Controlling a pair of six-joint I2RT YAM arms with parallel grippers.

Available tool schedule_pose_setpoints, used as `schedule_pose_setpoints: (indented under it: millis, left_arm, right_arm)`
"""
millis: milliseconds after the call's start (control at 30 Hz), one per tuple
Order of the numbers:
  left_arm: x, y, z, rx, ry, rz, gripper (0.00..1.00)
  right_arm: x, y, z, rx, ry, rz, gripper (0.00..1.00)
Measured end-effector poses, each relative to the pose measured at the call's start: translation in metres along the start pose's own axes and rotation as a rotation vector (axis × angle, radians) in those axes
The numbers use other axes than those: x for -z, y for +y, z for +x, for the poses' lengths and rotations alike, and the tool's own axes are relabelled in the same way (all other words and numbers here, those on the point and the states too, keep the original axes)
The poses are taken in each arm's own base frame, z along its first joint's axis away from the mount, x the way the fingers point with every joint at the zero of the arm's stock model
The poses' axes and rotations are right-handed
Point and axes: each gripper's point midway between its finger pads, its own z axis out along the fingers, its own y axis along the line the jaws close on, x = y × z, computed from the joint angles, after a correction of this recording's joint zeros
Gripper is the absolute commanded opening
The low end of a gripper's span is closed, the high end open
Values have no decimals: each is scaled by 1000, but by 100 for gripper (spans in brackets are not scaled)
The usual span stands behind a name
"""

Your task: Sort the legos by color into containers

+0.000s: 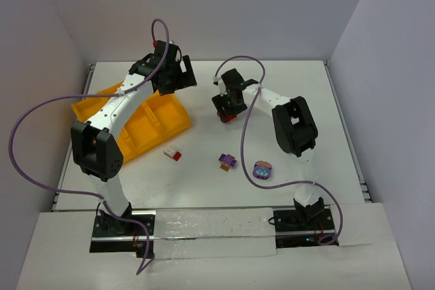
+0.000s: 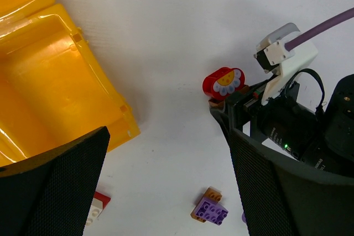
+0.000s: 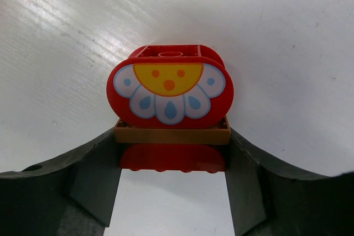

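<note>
Fingers (image 3: 94, 175) of the right gripper (image 3: 172, 136) sit low on either side of the red flower brick (image 3: 168, 89). Both pads meet the ends of the orange plate (image 3: 171, 135) under it, so we log them as closed on the brick. It looks to rest on the table. How firm the hold is, we cannot tell.

Left gripper (image 2: 168, 136): fingers wide apart, nothing between them. It hangs above the table just beside the far right corner of the yellow tray (image 1: 170, 110).

Task items:
- red flower brick: in the right fingers, mid-table, well apart from the tray
- red and white brick (image 1: 172, 153): loose on the table, near the tray's front edge
- purple and orange brick (image 1: 227, 161): loose, centre front
- purple and light-blue brick (image 1: 262, 170): just to its right
- tray cells: those in view look unfilled

Risks, as we judge them:
- The pads bear on the thin plate only, not the tall rounded part. The brick may pivot or pop out when raised.
- The stacked parts may separate if the squeeze is uneven.
- The carry to the tray passes close to the open left gripper, so the two arms could bump.
- A drop from height could bounce the brick out of a shallow cell.

Surface: white table (image 1: 343, 120), matte with a faint grain, showing a soft glare in the right wrist view. Plain pale walls (image 1: 238, 5) close it in on three sides. Purple cables (image 1: 27, 134) loop off both arms.
</note>
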Motion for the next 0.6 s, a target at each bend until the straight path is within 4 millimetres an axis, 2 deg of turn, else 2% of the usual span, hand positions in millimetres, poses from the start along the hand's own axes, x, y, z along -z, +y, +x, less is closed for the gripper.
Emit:
schedule_pose_setpoints:
  millis: [67,300,467,600]
  left_arm:
    - [0,1,0,0,-2,-3,97]
    - [0,7,-3,7,-10,-23,99]
    - [-4,13,1,22,17,-35,99]
    - [-8,12,20,28,60,46,99]
  right_arm:
    - [1,0,1,-3,-5,-1,56]
    - [14,6,12,-14,-25,-21,54]
    - [48,11,6,-30,-93,-31,54]
    - [93,22,1,-32,-210,-59,54]
